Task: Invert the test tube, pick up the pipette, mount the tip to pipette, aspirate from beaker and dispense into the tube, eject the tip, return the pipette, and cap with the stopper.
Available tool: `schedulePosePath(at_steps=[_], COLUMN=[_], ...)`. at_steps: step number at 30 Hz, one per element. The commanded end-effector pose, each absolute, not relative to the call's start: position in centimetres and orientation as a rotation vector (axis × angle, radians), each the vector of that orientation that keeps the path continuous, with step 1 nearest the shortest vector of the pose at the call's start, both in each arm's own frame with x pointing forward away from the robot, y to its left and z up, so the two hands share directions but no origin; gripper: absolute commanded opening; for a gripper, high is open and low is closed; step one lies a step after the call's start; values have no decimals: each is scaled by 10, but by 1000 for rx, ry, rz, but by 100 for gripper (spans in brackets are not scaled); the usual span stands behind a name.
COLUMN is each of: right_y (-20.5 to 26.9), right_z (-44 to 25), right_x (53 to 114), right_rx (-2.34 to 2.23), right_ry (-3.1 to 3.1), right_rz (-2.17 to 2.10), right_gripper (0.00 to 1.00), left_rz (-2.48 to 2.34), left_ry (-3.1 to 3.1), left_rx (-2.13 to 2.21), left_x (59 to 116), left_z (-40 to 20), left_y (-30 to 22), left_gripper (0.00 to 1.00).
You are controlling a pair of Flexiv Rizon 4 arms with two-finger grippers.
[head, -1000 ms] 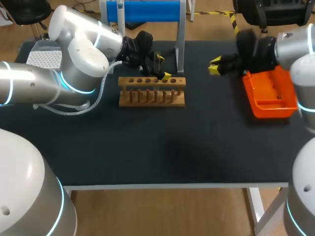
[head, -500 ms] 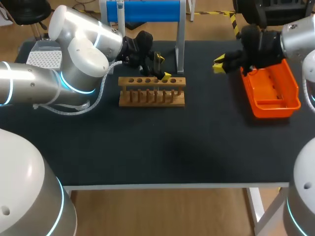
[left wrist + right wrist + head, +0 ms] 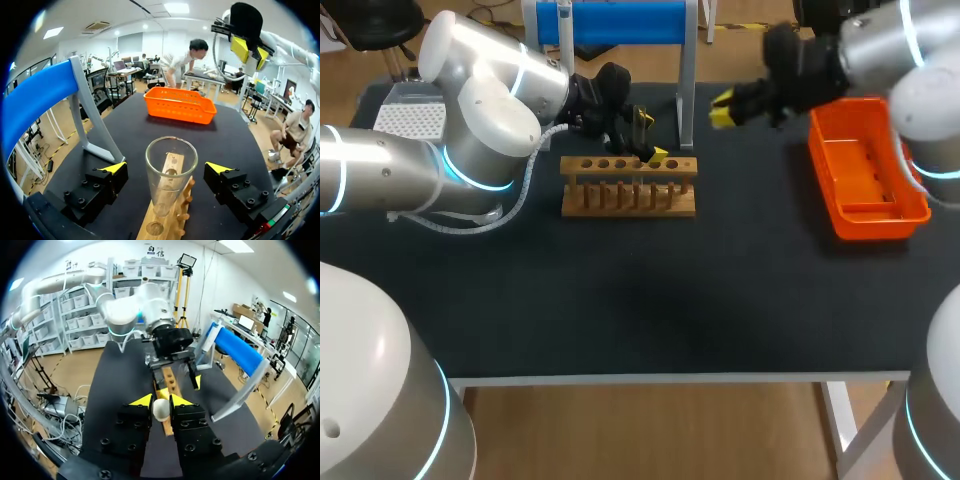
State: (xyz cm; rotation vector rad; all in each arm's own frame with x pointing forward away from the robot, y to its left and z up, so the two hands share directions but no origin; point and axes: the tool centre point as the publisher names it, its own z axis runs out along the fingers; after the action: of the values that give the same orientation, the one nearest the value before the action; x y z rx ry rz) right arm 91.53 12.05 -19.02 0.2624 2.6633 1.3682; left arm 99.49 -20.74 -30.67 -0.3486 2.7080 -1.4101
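Slippage is looking like the nearest risk. The right hand (image 3: pixel 723 110) is pinching the small white stopper (image 3: pixel 161 411) only at its yellow tips, hanging at about one o'clock from the middle of the desk (image 3: pixel 650 300). That is well apart from the glass test tube (image 3: pixel 170 165).

The tube is standing upright, mouth up, in the wooden rack (image 3: pixel 629 190) at twelve o'clock. The left hand (image 3: pixel 651 138) is sitting wide around it, with a finger on each side and neither touching the glass. With nothing steadying the tube, a stopper arriving tilted or off-centre is likely to skid off the rim. Pressing down hard could also rock the tube in its hole or shove the rack. The two hands are also risking a bump, since the capping spot is lying between the left fingers.

An orange basket (image 3: pixel 823 175) is resting near three o'clock. No label or writing is showing legibly on the tube, rack, stopper or basket.
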Motion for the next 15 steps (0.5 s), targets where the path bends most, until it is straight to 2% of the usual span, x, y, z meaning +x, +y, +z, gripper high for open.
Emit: schedulePosePath(at_steps=[1, 15], right_y=[164, 218], right_z=[-205, -211], right_x=[960, 990], right_rx=[236, 175], right_ry=[2754, 2824], right_rz=[1324, 1227], right_gripper=[0, 0], left_rz=[-1406, -1406], left_ry=[2710, 2710], left_rx=[-350, -350], left_x=[995, 995], left_z=[-307, -307], left_y=[-208, -208], left_gripper=[100, 100])
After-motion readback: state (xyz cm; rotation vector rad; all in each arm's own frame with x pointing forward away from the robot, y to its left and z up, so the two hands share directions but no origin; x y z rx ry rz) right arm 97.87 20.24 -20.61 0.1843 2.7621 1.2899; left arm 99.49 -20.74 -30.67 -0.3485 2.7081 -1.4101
